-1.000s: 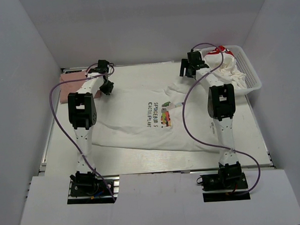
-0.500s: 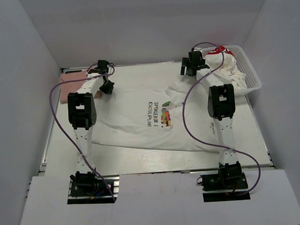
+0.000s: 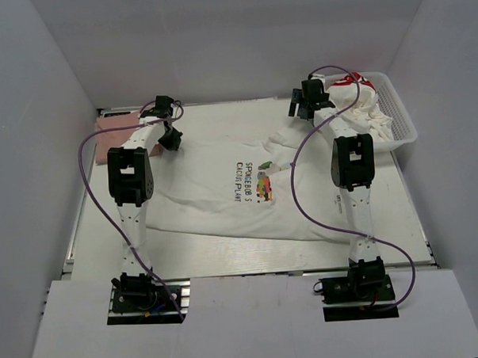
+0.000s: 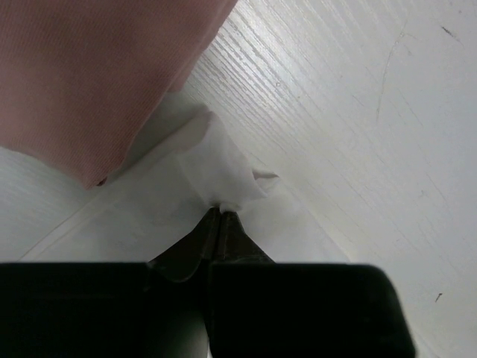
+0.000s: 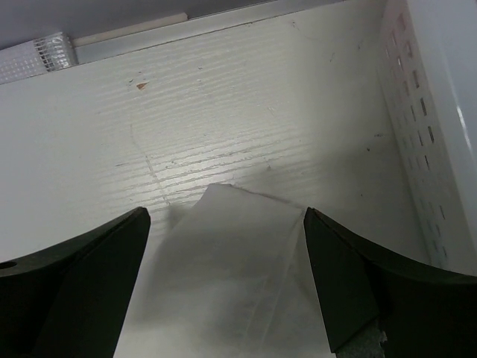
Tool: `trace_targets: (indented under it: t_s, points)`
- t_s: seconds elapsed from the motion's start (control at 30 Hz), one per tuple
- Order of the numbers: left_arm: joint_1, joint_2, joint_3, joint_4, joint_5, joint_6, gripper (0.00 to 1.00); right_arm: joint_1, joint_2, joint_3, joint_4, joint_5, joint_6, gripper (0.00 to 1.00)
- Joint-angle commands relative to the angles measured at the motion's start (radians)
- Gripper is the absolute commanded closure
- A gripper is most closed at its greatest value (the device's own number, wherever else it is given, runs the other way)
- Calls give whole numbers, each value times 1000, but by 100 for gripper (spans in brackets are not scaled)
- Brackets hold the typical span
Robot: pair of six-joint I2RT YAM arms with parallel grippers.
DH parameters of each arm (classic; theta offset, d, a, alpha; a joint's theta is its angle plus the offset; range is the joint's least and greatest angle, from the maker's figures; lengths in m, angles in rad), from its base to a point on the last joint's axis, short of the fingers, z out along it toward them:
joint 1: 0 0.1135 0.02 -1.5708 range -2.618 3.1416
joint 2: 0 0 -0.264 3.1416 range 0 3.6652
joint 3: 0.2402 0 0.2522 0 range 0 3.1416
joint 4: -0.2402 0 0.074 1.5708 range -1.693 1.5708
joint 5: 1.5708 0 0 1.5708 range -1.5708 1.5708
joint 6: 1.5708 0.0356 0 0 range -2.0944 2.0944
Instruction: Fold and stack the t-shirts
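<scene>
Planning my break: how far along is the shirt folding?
Done: one pink t-shirt looks folded, far left. In hand: the printed white t-shirt lies spread flat, the left gripper shut on its corner, the right gripper open over another. Left: crumpled t-shirts in the basket.

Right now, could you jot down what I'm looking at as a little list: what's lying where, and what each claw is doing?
Middle: white printed t-shirt, spread flat, print facing up
Far left: pink t-shirt, in a compact pile
Far right: white basket holding bunched t-shirts
Left gripper: shut, pinching a fold of the printed t-shirt's edge
Right gripper: open, fingers either side of a corner of white cloth, nothing gripped
</scene>
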Motion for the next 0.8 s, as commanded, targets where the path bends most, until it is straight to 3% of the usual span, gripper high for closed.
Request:
trace_targets:
  t_s: [0.0,0.23,0.4,0.53,0.57,0.67,0.77]
  points:
    - [-4,-81,-21,-38,11,30,98,-23,3,19,-31,62,22,10]
    - [-4,-121,-75,-42,-13,30,98,-28,-3,49,-101,41,63,10]
    - [5,-130,-84,-33,-13,39,98,-36,9,34,-90,-56,106,12]
    - [5,-130,-66,-33,-13,57,98,-33,-15,-10,-32,-79,117,31]
    - [5,-130,-66,-33,-13,58,98,-34,-18,-12,-29,-76,114,46]
    - [5,-130,-56,-10,-4,68,98,-33,-46,5,-24,-39,102,64]
    - [5,-121,-38,1,8,79,98,-33,-104,-42,21,-19,51,72]
